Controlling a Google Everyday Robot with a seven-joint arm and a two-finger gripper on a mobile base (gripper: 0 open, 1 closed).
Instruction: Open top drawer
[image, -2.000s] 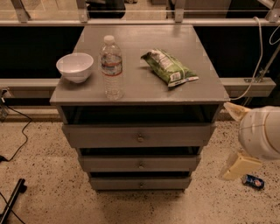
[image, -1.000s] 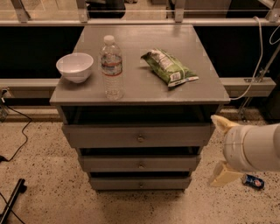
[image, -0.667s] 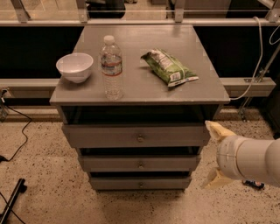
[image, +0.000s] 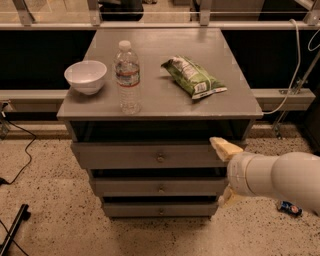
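Observation:
The top drawer (image: 120, 156) is the uppermost grey front of the wooden cabinet, with a small round brass knob (image: 160, 158) at its centre. Its front sits about flush under the cabinet's open top slot. My gripper (image: 220, 171) comes in from the right on a white arm (image: 280, 177), in front of the drawers' right end. It is open and empty. Its upper yellowish finger (image: 223, 147) overlaps the top drawer's right corner, and the lower finger (image: 225, 196) is down by the lower drawers. The gripper is well to the right of the knob.
Two lower grey drawers (image: 150, 186) sit below. On the cabinet top (image: 165, 105) stand a white bowl (image: 86, 76), a water bottle (image: 127, 77) and a green chip bag (image: 193, 76). A cable (image: 17, 150) runs over the speckled floor at left; a small can (image: 289, 208) lies at right.
My arm has moved left from the cabinet's right side, bringing the open gripper in front of the right end of the drawers. The drawers and the tabletop items have not moved.

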